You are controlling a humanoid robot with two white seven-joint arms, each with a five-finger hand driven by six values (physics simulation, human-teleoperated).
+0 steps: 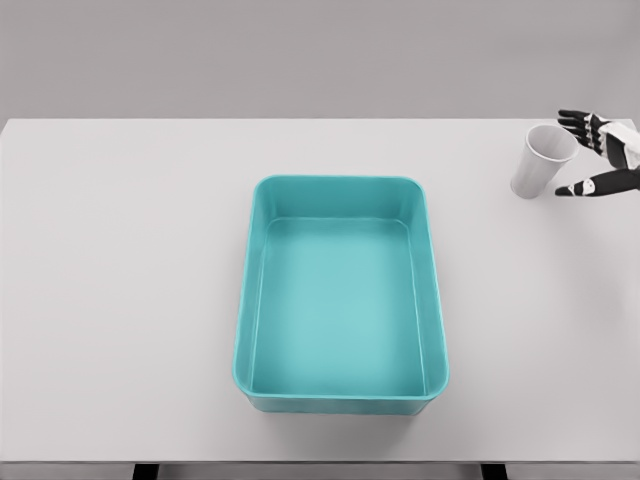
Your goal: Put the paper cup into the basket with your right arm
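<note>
Paper cup [543,161] stands upright near table's [120,300] far right corner, well apart from basket [341,296]. Right hand [603,155] beside it, fingers spread, not gripping. Probably light, crushable: take mid-wall, gently.

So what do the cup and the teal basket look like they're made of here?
The cup looks like matte white paper: thin rim, no gloss, though a render can't confirm it. The basket looks like smooth moulded plastic: uniform teal, rounded corners, solid walls, faint sheen on the floor.
</note>
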